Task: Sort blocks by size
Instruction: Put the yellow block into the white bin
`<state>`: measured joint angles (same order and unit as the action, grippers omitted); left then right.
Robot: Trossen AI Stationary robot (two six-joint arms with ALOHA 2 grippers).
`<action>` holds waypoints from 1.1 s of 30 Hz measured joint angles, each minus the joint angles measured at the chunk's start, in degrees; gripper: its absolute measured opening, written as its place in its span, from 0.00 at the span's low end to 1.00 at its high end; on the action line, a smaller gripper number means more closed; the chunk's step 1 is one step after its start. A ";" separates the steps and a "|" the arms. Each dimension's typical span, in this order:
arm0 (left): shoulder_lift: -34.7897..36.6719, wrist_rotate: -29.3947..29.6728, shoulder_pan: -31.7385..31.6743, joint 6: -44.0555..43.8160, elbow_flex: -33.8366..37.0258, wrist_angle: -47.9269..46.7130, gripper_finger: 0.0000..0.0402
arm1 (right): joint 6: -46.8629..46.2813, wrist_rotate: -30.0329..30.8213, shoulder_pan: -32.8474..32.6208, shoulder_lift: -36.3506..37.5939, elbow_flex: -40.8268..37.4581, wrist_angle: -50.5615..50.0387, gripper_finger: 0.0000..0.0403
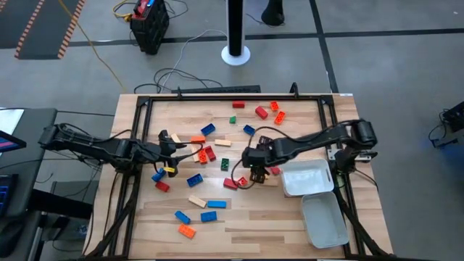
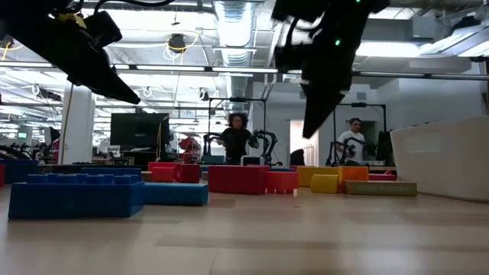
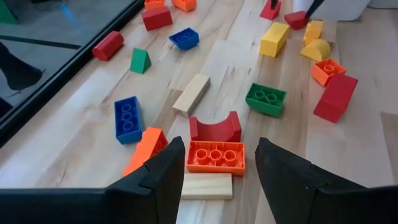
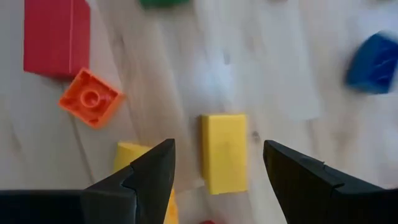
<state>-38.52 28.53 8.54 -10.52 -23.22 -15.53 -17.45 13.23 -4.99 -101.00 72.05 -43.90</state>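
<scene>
Many small blocks in red, orange, blue, yellow, green and tan lie scattered flat on the wooden table [image 1: 239, 217]. My left gripper [image 3: 219, 142] is open and hovers over the table's left middle [image 1: 174, 151]; below its fingers lie an orange oblong brick [image 3: 215, 157] and a tan block [image 3: 207, 185], with a red arch block [image 3: 215, 129] just beyond. My right gripper [image 4: 218, 143] is open above the table's middle [image 1: 255, 172], over a yellow oblong block [image 4: 224, 152]. Beside that lie another yellow block [image 4: 132, 158] and an orange square brick [image 4: 91, 98].
Two white rectangular trays stand at the table's right, one [image 1: 308, 177] close beside my right gripper, the other [image 1: 324, 220] nearer the front edge. A dark frame [image 1: 232, 90] edges the table. Bare wood shows at the front middle. People stand in the room behind [image 2: 237, 137].
</scene>
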 joint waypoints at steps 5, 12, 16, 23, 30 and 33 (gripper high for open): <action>0.00 -0.02 0.12 -0.66 0.00 -0.30 0.47 | 1.23 -2.84 2.44 -3.52 0.01 -1.04 0.67; 0.00 -0.02 0.76 -1.14 0.02 -0.59 0.47 | 2.96 -2.86 2.83 -3.46 -0.01 -0.48 0.67; 0.00 -0.02 0.76 -1.21 0.02 -0.63 0.47 | 3.85 -3.11 2.85 -3.38 -1.36 1.85 0.67; 0.00 -0.01 0.76 -1.26 0.02 -0.63 0.47 | 3.61 -3.97 3.62 -3.42 -4.13 3.01 0.67; 0.00 0.28 0.76 0.00 0.04 -0.33 0.47 | 2.96 -4.19 4.08 -3.45 -7.31 3.81 0.62; -0.02 0.50 0.76 1.12 0.04 0.41 0.47 | 2.26 -4.19 4.15 -3.33 -7.41 4.06 0.57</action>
<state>-38.54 29.03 9.30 -9.41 -23.18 -15.12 -15.19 9.04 -0.84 -104.33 64.64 -39.84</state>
